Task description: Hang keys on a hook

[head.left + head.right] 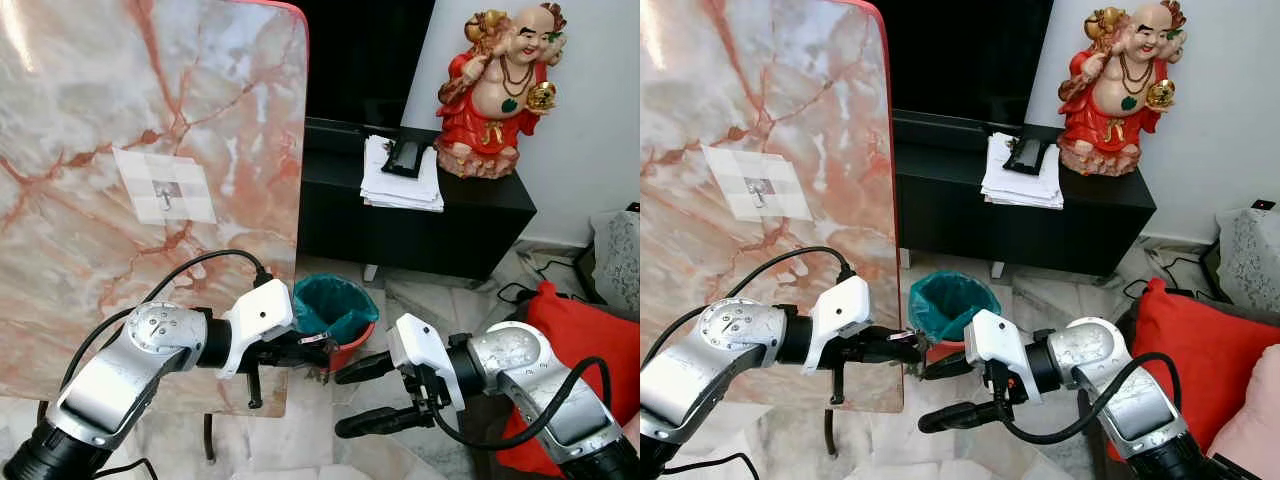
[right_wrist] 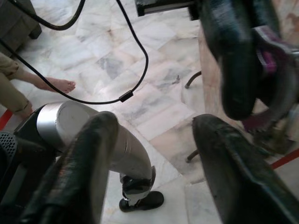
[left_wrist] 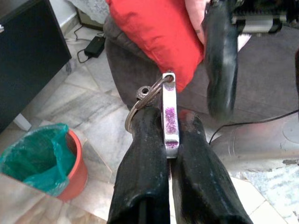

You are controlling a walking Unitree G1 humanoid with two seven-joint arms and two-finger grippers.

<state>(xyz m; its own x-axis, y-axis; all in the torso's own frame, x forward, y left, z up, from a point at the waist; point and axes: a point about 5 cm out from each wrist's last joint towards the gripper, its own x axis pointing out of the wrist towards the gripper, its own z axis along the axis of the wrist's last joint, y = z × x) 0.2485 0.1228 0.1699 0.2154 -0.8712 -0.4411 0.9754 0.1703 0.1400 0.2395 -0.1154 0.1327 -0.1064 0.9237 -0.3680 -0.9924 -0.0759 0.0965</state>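
The keys (image 3: 161,100), a silver tag with a purple strip and a ring, are being clamped between the black fingers of the left gripper (image 3: 170,135), high over the edge of the flat marble slab (image 1: 90,120) and beside the bin with the green liner (image 1: 335,310). The carrying step is judged to be in hand. The hook (image 1: 165,190), apparently a small metal one on a pale pad stuck to the slab, is sitting well below the keys. The right gripper (image 1: 370,395) is being held with its fingers apart, grasping nothing. A move down toward the hook is being called for, with the ring presented to it.
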